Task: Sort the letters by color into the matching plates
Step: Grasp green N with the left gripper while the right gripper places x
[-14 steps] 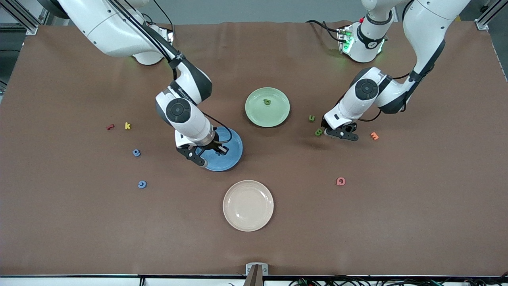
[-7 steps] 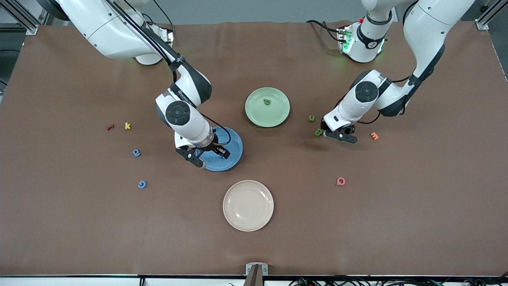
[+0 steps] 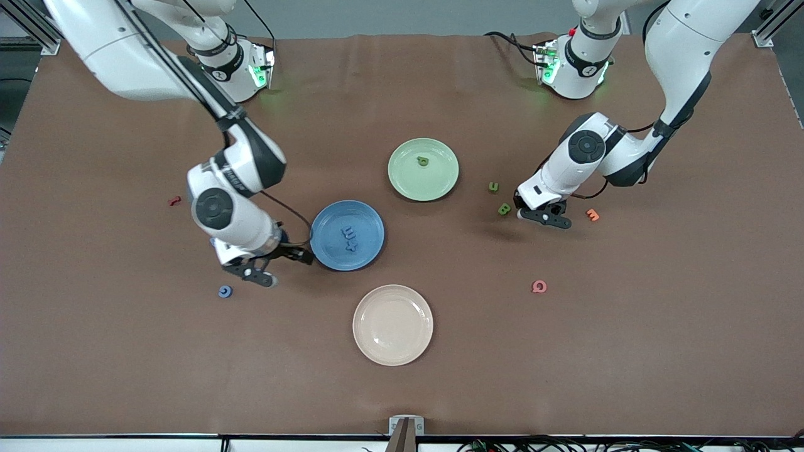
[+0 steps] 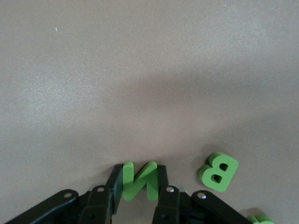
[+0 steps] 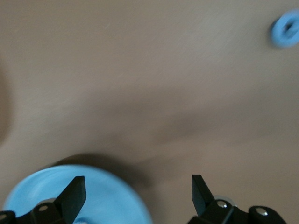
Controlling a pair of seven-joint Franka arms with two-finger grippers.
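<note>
1. Blue plate [image 3: 347, 235] held two blue letters [image 3: 348, 238]; you had one blue letter [image 3: 225, 291] left in sight, nearer the camera.
2. Green plate [image 3: 423, 169] held one green letter [image 3: 423, 161]; two [image 3: 504, 209] lay beside it.
3. Your left gripper [image 4: 139, 183] pinched a green N [image 4: 139, 179] at the table.
4. Your right gripper [image 5: 138, 186] gaped wide, empty, beside the blue plate.

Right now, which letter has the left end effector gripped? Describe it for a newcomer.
Start at the pale green plate and go toward the left arm's end of the table. The left end effector there is shut on a green N, beside a loose green B.
</note>
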